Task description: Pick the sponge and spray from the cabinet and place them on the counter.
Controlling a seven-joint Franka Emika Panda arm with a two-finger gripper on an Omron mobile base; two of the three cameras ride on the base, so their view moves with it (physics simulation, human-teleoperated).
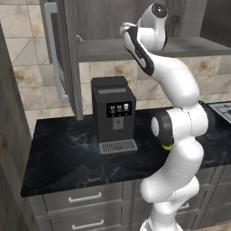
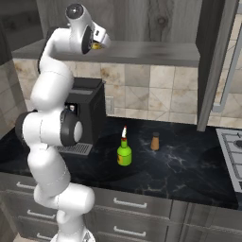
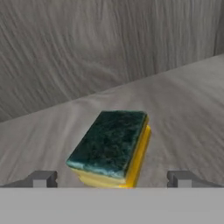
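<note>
The sponge [image 3: 111, 146], green on top and yellow below, lies flat on the cabinet's inner shelf [image 3: 183, 100]. My gripper [image 3: 112, 179] is open, with one fingertip on each side of the sponge's near end and a wide gap to both. In the right base view the hand [image 2: 97, 40] reaches into the cabinet [image 2: 142, 49] just above the shelf. The spray [image 2: 124, 153], a green bottle with a red-and-white nozzle, stands upright on the black counter [image 2: 184, 165], right of the arm. The cabinet's left door [image 1: 58, 54] hangs open.
A black coffee machine [image 1: 113, 113] stands on the counter below the shelf, behind the arm. A small orange-brown shaker [image 2: 155, 141] stands just right of the spray. A stove [image 2: 231, 146] is at the far right. Drawers [image 1: 85, 198] run below the counter.
</note>
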